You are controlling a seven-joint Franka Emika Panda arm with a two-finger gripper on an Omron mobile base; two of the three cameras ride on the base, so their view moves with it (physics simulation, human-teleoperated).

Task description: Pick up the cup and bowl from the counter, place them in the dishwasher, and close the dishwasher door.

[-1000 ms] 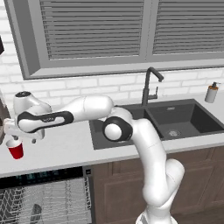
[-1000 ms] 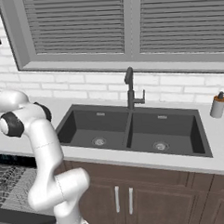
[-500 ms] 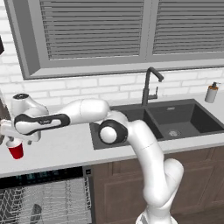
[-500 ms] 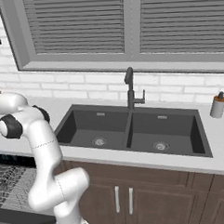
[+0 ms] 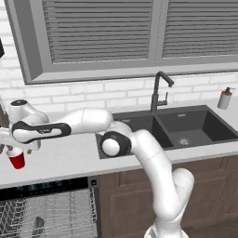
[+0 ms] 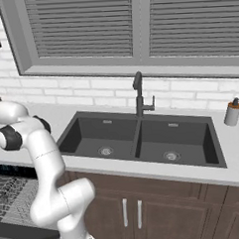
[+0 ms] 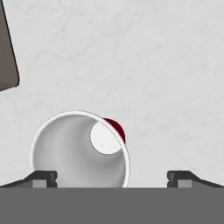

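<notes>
Tool (image 7: 111, 177): in the hand view its two dark tips stand wide apart at the bottom edge, spread and grasping nothing; the left tip sits beside the cup's rim, the right tip well clear of it.
Cup (image 5: 17, 159): red, upright on the tabletop (image 5: 69, 155) at the left edge of the left base view, just under the arm's hand. The hand view looks down into it (image 7: 81, 150); its white inside holds nothing.
Dishwasher (image 5: 46, 211): lower left of the left base view, open, black strip with teal lights above grey-white wire racks; I cannot tell what the dark shape among the wires is.
Right base view: double sink (image 6: 140, 142) with faucet, soap bottle (image 6: 232, 112) at far right.
</notes>
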